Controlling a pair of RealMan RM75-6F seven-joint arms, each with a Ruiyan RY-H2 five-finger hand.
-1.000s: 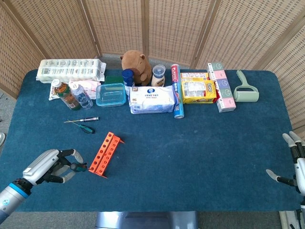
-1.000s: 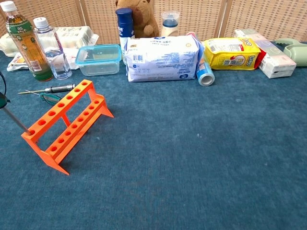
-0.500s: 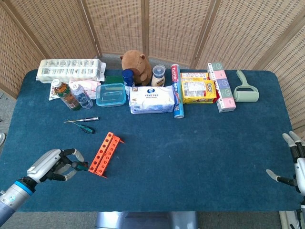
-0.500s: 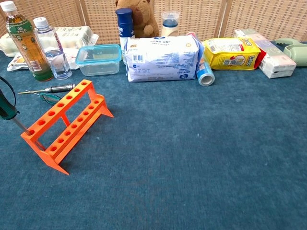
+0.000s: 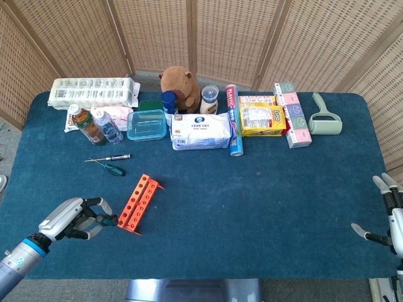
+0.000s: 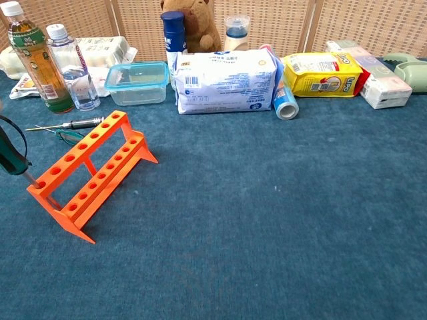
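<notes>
Far left, the left hand [image 5: 74, 218] has its fingers curled round a green-handled screwdriver [image 6: 13, 157], pinching the handle so the metal shaft angles down into an end hole of the orange rack [image 5: 140, 202]. The tilt looks like it's there to line the tip up with that hole. The handle sits right in the fingers [image 5: 94, 204], the tip just past them at the rack's near end. Two more screwdrivers [image 5: 108, 164] lie on the blue table [image 5: 252, 207] behind the rack, near the bottles [image 5: 96, 126]. Way over right, the right hand [image 5: 387, 211] hangs off the table edge, fingers spread, holding nothing.
</notes>
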